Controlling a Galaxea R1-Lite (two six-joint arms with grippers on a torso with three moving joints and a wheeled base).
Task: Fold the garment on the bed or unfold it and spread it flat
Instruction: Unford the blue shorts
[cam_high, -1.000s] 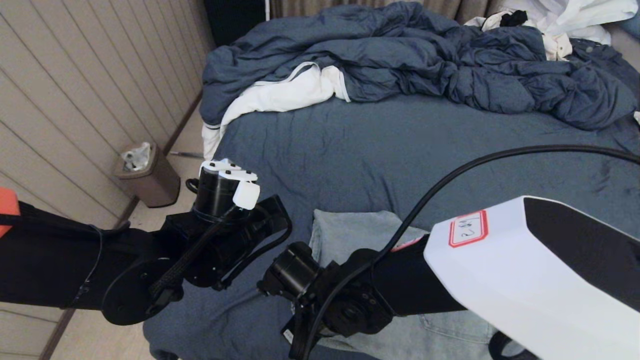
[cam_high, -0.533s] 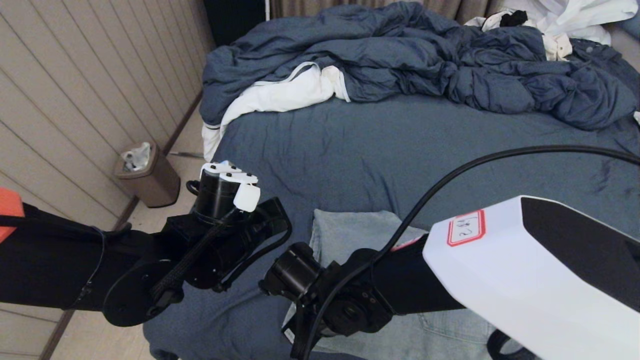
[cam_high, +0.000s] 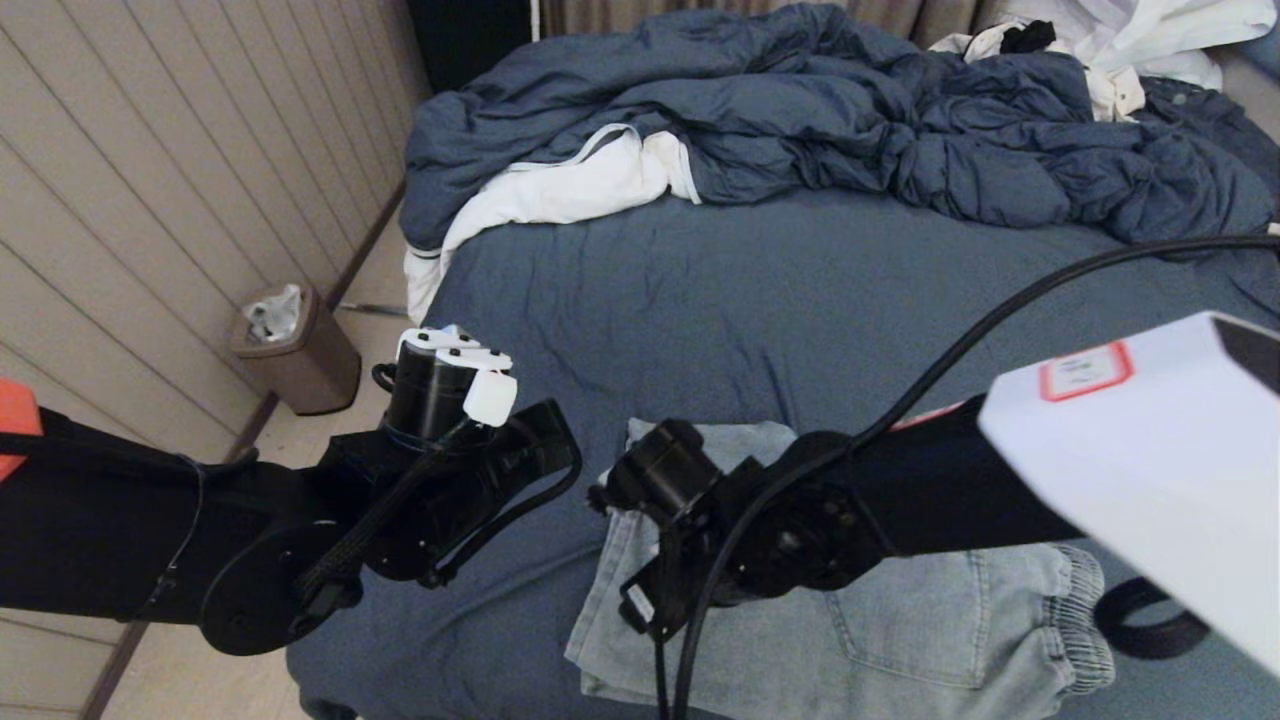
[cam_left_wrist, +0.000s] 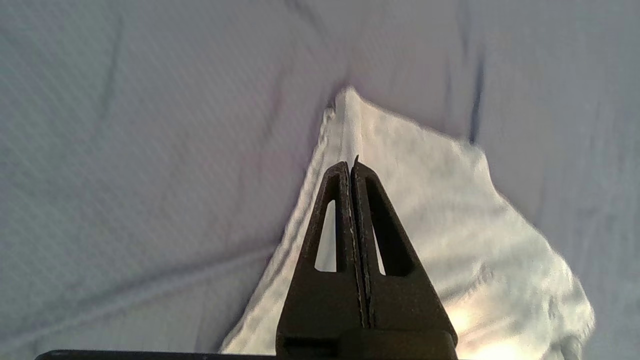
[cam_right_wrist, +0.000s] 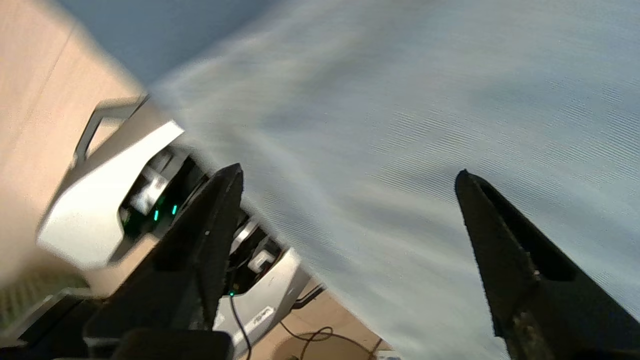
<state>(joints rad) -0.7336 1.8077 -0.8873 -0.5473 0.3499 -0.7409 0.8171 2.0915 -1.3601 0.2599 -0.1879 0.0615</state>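
Observation:
The garment (cam_high: 900, 640), light blue shorts, lies folded near the front edge of the bed (cam_high: 800, 330), its ribbed waistband toward the right. My right arm (cam_high: 800, 510) reaches across it from the right. The right gripper (cam_right_wrist: 348, 170) is open wide just over the pale blue cloth (cam_right_wrist: 400, 125), with nothing between its fingers (cam_right_wrist: 215, 215). My left arm (cam_high: 430, 470) hovers at the bed's left side. The left gripper (cam_left_wrist: 350, 165) is shut and empty, above the garment's edge (cam_left_wrist: 440, 215) near a corner.
A crumpled dark blue duvet (cam_high: 800, 110) and a white cloth (cam_high: 560, 190) fill the far end of the bed. A brown bin (cam_high: 295, 350) stands on the floor by the panelled wall. A black cable (cam_high: 1000, 320) arcs over the sheet. The robot's base (cam_right_wrist: 100, 215) is below the bed's edge.
The right gripper has opened and let go of the garment, and the right arm has drawn back to the right, uncovering the folded shorts. The left arm has barely moved.

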